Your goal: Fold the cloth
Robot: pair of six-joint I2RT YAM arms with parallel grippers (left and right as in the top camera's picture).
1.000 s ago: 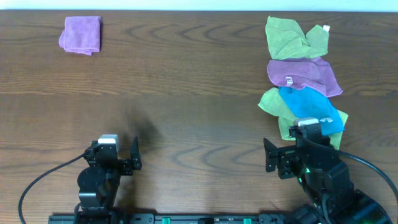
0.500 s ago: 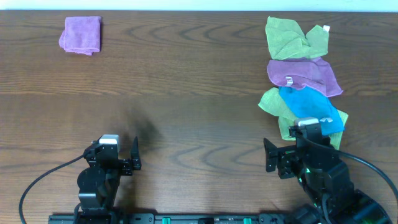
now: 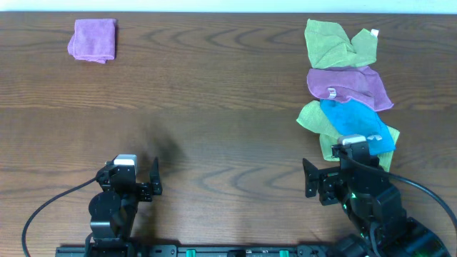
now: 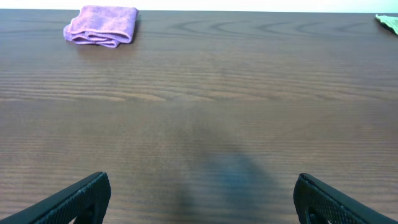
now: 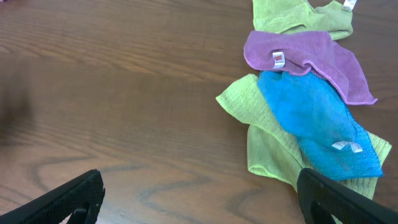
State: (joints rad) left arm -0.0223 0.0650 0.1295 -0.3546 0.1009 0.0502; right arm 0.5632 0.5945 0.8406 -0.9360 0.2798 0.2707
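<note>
Well, cloth (image 3: 93,40) lies folded at far-left table corner, well apart from both grippers; left gripper (image 3: 133,178) & right gripper (image 3: 341,175) jaws spread wide, empty.

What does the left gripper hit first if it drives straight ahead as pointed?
Probably nothing: ahead of the left gripper lies bare table as far as the picture shows. The folded cloth sits off to the left of that line.

Robot lab or test bench, not home. Evidence: two arms bolted to black rail (image 3: 214,251) with green clips along near edge of desk (image 3: 214,107); black cable (image 3: 43,207) looping left of rail. Desk: dark wood-grain laminate, pale strip beyond far edge. Only contents beyond rail: microfibre cloths, one folded mauve cloth (image 3: 93,40) far left, loose pile (image 3: 346,93) far right.
</note>
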